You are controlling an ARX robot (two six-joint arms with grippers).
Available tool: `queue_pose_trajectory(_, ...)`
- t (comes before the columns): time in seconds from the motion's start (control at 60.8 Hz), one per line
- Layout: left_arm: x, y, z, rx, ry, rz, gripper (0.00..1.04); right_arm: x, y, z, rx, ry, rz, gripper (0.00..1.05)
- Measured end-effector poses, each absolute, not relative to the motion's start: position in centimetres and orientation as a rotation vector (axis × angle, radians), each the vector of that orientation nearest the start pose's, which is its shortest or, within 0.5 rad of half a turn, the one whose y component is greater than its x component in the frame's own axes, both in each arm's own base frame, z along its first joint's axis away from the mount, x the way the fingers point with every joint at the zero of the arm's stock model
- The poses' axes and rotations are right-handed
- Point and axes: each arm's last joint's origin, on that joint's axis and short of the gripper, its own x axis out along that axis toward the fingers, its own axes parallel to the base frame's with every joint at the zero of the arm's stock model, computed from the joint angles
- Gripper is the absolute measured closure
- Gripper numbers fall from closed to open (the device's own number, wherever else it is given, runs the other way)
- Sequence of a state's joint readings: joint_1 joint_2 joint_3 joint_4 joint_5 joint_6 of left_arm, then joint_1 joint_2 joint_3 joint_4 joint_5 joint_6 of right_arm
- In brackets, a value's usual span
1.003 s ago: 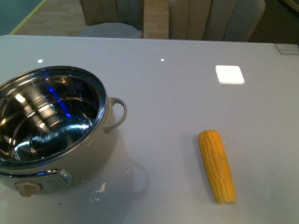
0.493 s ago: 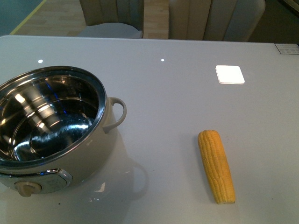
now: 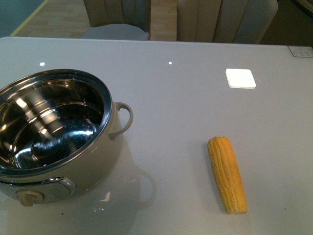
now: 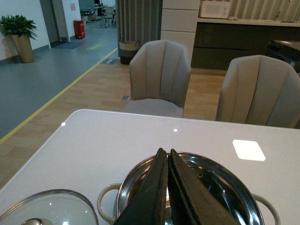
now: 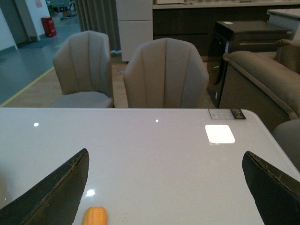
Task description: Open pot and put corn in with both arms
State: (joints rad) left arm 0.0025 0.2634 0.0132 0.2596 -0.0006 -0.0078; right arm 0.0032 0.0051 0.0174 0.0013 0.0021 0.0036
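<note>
1. Nearest the robot, the pot (image 3: 98, 156) stands uncovered on the left part of the desk (image 3: 176, 107). Its front knob (image 3: 29, 197) faces the robot, and the steel bowl holds nothing.
2. The corn (image 3: 227, 174) lies flat on the right part of the desk, well apart from the pot. Its cut end is nearest the robot and its tapered end points away.
3. The glass lid (image 4: 51, 206) lies on the desk just beside one loop handle of the pot.
4. Bare desk separates the pot's side handle (image 3: 124, 120) from the corn, and nothing stands between them.
5. The left tool (image 4: 167, 152) is held level, short of the pot, with its fingers pressed together and nothing between them.
6. The right tool (image 5: 165, 153) is level above the desk with its fingers spread wide and empty. The tip of the corn shows below it, near one finger.
7. Open desk continues to the far edge, where a small card (image 5: 226, 113) lies near the corner.
8. Two chairs (image 3: 117, 17) stand beyond the far edge.
</note>
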Motion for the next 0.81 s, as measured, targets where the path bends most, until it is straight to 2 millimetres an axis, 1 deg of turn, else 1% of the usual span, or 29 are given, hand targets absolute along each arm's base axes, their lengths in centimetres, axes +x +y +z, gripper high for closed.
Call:
queue_pose_trajectory(0.329, 10.8, 0.0, 17.0, -0.008, -0.013, 0.003, 1.01, 9.7, 0.0, 16.9, 0.004, -0.014, 0.001, 0.09)
queue_pose_trajectory(0.411, 10.1, 0.0, 16.6, -0.008, 0.02, 0.003, 1.01, 9.7, 0.0, 16.9, 0.004, -0.014, 0.001, 0.09)
queue_pose_trajectory(0.477, 9.8, 0.0, 16.7, -0.008, -0.003, 0.003, 1.01, 9.7, 0.0, 16.9, 0.004, -0.013, 0.001, 0.09)
queue_pose_trajectory(0.74, 9.7, 0.0, 16.8, -0.008, -0.009, 0.003, 1.01, 9.7, 0.0, 16.9, 0.004, -0.014, 0.001, 0.09)
queue_pose_trajectory(0.773, 9.7, 0.0, 16.8, -0.008, -0.009, 0.003, 0.99, 9.7, 0.0, 16.9, 0.004, -0.014, 0.001, 0.09)
queue_pose_trajectory(0.806, 9.7, 0.0, 16.8, -0.008, -0.009, 0.003, 0.92, 9.7, 0.0, 16.9, 0.004, -0.014, 0.001, 0.09)
